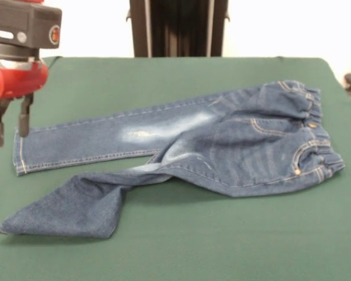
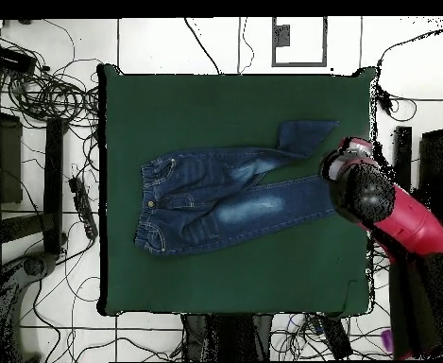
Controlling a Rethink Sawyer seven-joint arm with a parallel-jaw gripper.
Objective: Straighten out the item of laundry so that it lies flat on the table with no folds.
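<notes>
Denim was what I had to deal with: a small pair of blue jeans with an elastic waistband, tan stitching and whitish faded patches (image 1: 222, 146) lay across the middle of the large dark green felt-covered surface (image 1: 164, 76). In the front view the waistband sat toward the right, bunched and rumpled by its elastic. One leg ran out straight and fairly flat to the left, its hemmed cuff (image 1: 19, 153) close to my pincer. The other leg was twisted at about the knee and turned over on itself, so its lower part (image 1: 76, 208) splayed toward the near left corner. My pincer (image 1: 9, 126) hung at the left edge of that view, its two dark fingers parted with a gap between them and nothing held, just beside the straight leg's cuff; the tips were well above the felt. I judged the cloth light and limp but with some body, thick at seams and hems, likely to drag on the felt rather than slide freely. I thought the folded leg's cuff the best hold, since a doubled hem gave a firm ridge and pulling there would likely undo the twist, while a pinch mid-leg would likely only raise a fresh wrinkle.
</notes>
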